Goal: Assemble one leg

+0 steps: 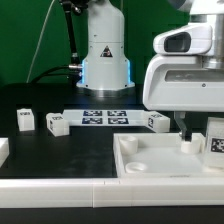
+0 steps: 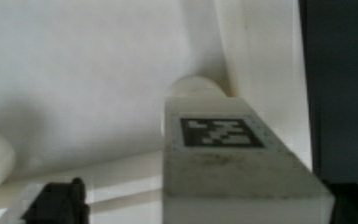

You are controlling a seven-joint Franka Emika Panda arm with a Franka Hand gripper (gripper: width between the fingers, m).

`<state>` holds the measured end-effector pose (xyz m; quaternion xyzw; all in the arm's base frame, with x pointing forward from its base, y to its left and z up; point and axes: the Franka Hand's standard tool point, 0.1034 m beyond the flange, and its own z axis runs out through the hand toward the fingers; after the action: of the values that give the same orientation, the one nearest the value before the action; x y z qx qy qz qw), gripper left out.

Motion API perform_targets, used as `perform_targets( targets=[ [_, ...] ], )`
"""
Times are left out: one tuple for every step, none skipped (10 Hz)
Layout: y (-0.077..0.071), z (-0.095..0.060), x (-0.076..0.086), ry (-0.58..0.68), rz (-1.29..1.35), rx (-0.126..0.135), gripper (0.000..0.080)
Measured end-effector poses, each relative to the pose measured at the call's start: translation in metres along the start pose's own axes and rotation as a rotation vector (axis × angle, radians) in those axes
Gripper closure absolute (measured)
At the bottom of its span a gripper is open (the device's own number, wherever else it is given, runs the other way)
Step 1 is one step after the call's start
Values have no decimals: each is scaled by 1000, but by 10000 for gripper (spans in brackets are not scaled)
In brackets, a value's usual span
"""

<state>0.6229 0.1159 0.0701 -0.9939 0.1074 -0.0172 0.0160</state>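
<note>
- The leg (image 1: pixel 215 141) stands upright at the exterior view's right, over the right end of the slab (image 1: pixel 160 165), with its tag facing that camera.
- You cannot tell from either view whether its foot sits in a corner hole.
- Your gripper (image 2: pixel 197 203) is spread around it. The dark fingertip (image 2: pixel 59 200) in the wrist view stands clear of the leg's side, with white showing between. The other fingertip is lost against the dark edge.
- Expect a light, stiff plastic block. Its smooth faces are probably slippery, and it should not give under pressure.
- Take it on two opposite flat sides, square to the pads, so it does not twist in the grip.
</note>
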Motion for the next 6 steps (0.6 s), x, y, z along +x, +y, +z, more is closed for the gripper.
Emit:
perform_targets(
  targets=[
    [0,0,0,0,17,1,468],
    [0,0,0,0,47,1,468],
    [0,0,0,0,65,1,509],
    [0,0,0,-1,125,2,509],
    [0,0,0,-2,242,4,509],
    [0,1,-1,-6,348,9,509]
  ],
)
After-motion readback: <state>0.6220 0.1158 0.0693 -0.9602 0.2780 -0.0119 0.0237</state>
